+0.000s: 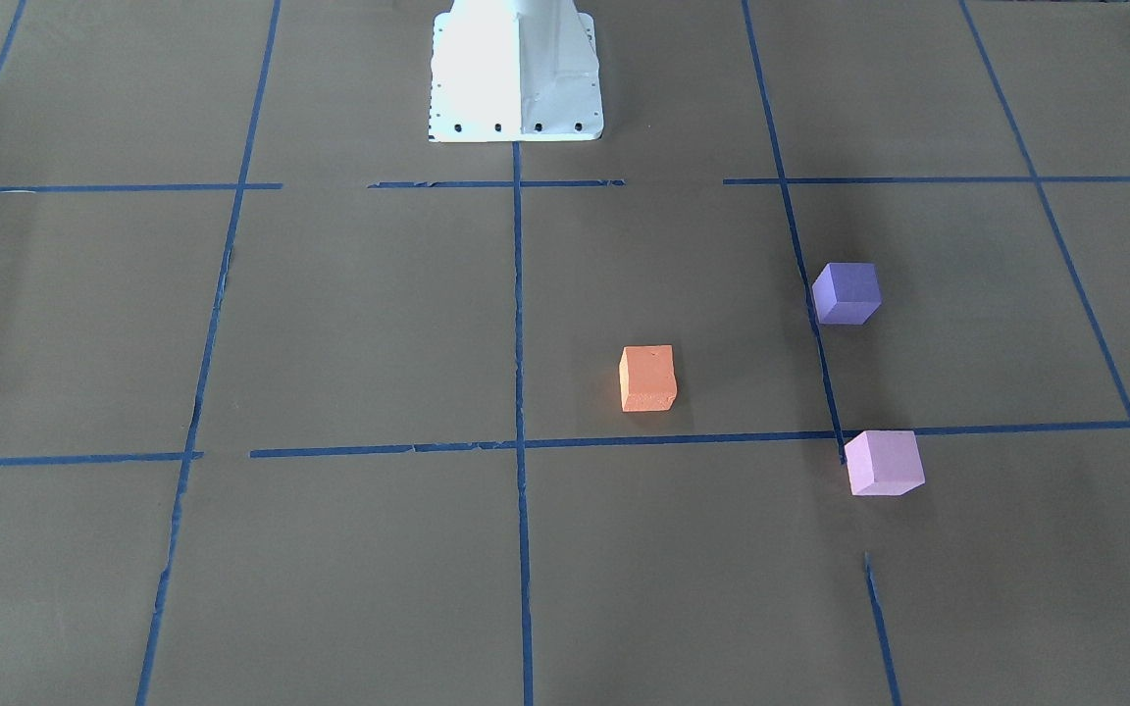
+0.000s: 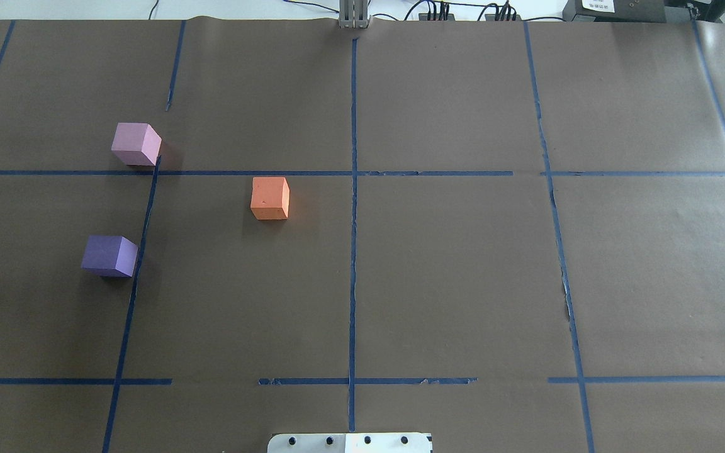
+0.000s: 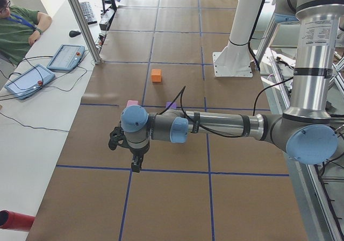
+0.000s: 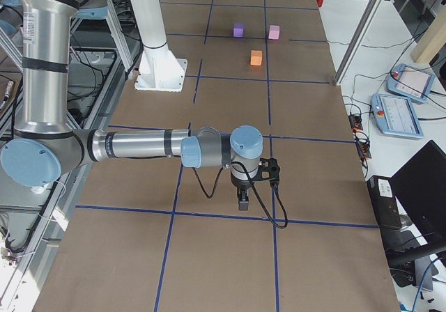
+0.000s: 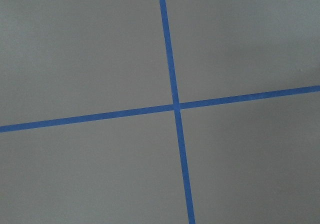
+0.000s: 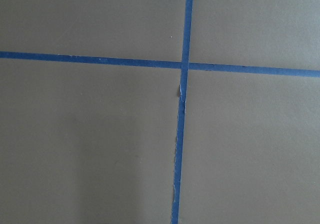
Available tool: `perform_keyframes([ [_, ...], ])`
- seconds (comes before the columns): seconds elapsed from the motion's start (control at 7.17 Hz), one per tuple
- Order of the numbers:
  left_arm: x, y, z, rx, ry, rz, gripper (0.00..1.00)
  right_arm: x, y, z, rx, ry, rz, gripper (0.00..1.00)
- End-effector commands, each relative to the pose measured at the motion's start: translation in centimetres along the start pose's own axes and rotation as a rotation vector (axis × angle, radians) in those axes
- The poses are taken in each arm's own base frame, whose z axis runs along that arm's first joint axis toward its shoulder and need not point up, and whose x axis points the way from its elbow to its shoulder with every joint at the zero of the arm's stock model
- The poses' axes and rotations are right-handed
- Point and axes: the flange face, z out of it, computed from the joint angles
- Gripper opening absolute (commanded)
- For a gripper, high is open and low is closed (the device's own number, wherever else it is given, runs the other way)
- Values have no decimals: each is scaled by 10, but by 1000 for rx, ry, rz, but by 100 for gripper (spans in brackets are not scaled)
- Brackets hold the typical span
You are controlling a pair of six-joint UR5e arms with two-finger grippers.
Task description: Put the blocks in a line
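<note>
Three cubes sit apart on the brown table. The orange block [image 2: 270, 198] is nearest the middle. The dark violet-purple block [image 2: 109, 255] is to its left and nearer the robot. The pale pink-lilac block [image 2: 136, 144] is to its left and farther away, on a tape crossing. They form a triangle. My left gripper [image 3: 137, 165] hangs over the table's left end, far from the blocks. My right gripper [image 4: 242, 202] hangs over the right end. Both show only in the side views, so I cannot tell whether they are open or shut.
Blue tape lines [image 2: 353, 207] divide the brown paper into squares. The white robot base [image 1: 514, 74] stands at the table's near edge. An operator [image 3: 16, 28] sits at the side bench with teach pendants [image 3: 65, 57]. Both wrist views show only tape crossings.
</note>
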Motion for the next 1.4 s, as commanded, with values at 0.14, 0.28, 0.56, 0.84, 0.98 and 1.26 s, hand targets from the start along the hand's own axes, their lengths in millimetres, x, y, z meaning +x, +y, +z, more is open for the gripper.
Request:
perform_keyframes([
  [0.14, 3, -3, 3, -5, 1, 10, 100, 0, 0, 0, 0, 0, 0, 100],
  [0.28, 28, -20, 3, 17, 11, 75, 100, 0, 0, 0, 0, 0, 0, 100],
  [0.56, 159, -78, 5, 38, 56, 231, 100, 0, 0, 0, 0, 0, 0, 100],
  [0.84, 280, -121, 12, 78, 139, 127, 100, 0, 0, 0, 0, 0, 0, 100],
  [0.98, 347, -134, 21, 54, 180, 80, 100, 0, 0, 0, 0, 0, 0, 100],
  [1.26, 515, -124, 65, -12, 214, -61, 100, 0, 0, 0, 0, 0, 0, 100],
])
